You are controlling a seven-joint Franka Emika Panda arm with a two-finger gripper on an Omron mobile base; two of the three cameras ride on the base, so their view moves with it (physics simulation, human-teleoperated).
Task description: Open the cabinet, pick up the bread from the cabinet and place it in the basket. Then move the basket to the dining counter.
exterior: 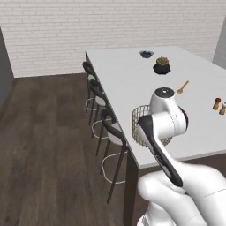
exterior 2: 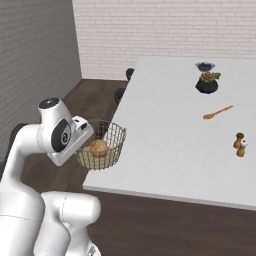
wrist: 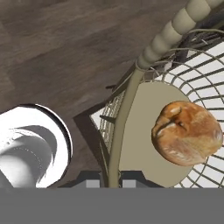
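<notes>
Above the white worktop [exterior 2: 165, 135] edge hangs the basket [exterior 2: 111, 145] (bread [exterior 2: 98, 148] inside), its rim pinched by the closed hand [wrist: 108, 181]; tipping floorward is risked.

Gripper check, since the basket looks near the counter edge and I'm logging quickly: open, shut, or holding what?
Gripper: shut on the basket rim, bread inside.

A home kitchen's dining area is suggested by a long white desk [exterior: 128, 79] lined with bar stools [exterior: 110, 132], a wooden spoon [exterior 2: 218, 113], shakers [exterior 2: 240, 144] and white brick walls [exterior: 88, 26].
</notes>
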